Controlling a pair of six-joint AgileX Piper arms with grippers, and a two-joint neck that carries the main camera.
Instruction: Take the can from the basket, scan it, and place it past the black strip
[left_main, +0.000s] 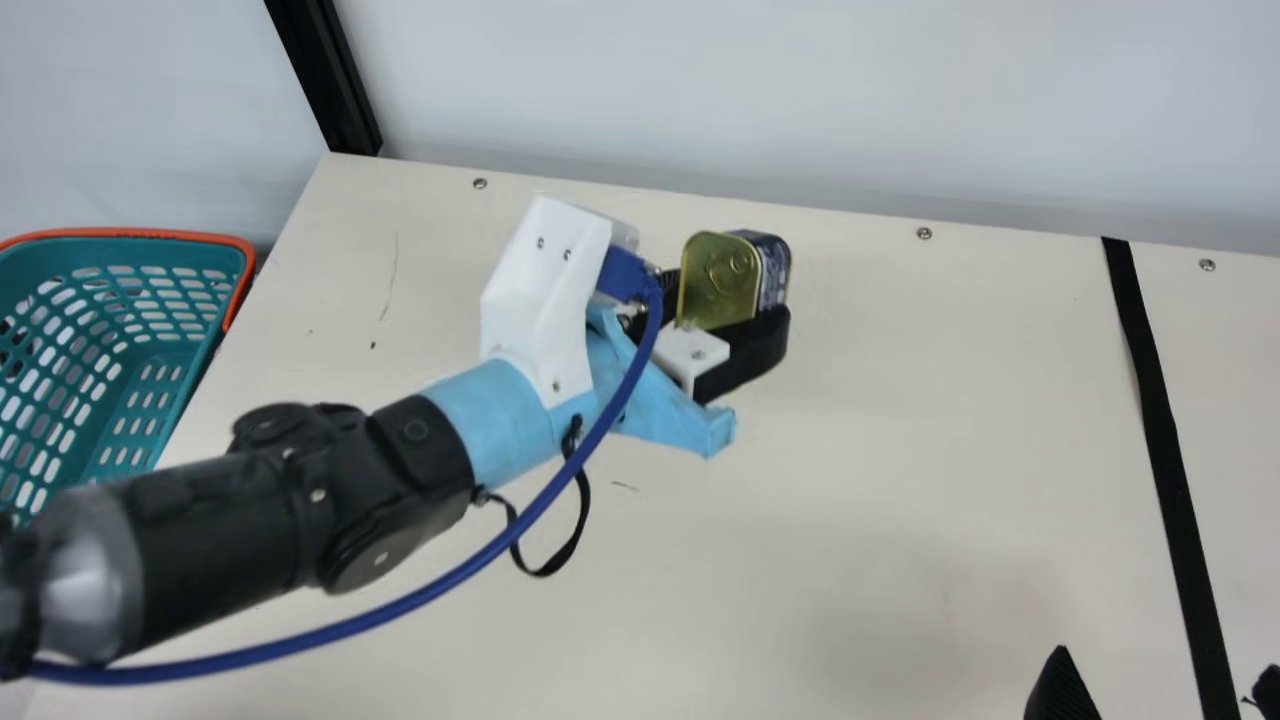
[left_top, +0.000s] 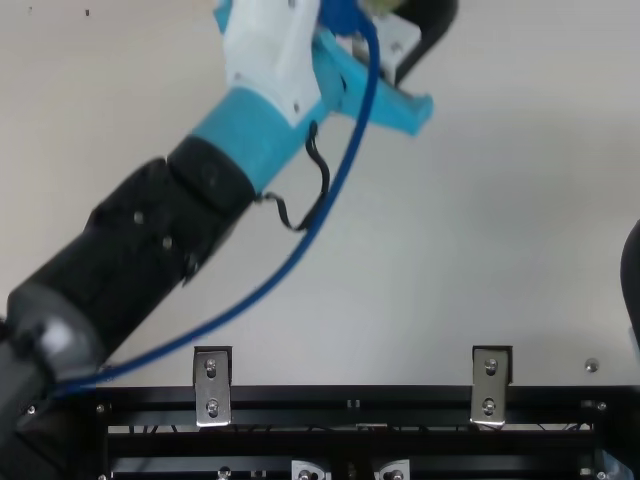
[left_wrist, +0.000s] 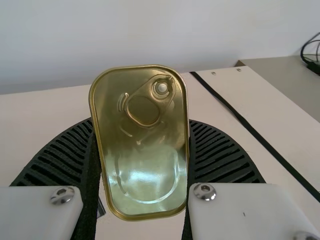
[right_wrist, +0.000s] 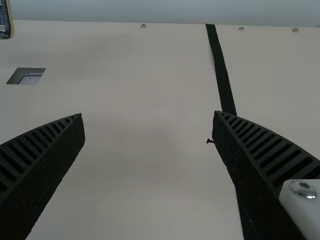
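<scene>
Main view first, and there was the can (left_main: 717, 280), in the left gripper (left_main: 742, 300), out of the basket (left_main: 240, 290) and well short of the black strip (left_main: 1165, 430)! Flat and metal: stiff, probably modest in weight, a bit slippery on those smooth faces.

Over to the top view: one black finger (left_top: 432, 25) at the upper edge, the blue-wrapped wrist (left_top: 262, 125) behind it.

Left wrist view, and what a look! Jaws parted just the can's width, ribbed fingers against its two long sides, pull-tab lid facing the arm, can slightly tilted. The long rims looked the right hold; the ring tab was one to avoid.

Right wrist view: right gripper (right_wrist: 148, 120) wide apart, nothing between its fingers, a small window (right_wrist: 26, 76) in the table beyond, perhaps the scanner.
</scene>
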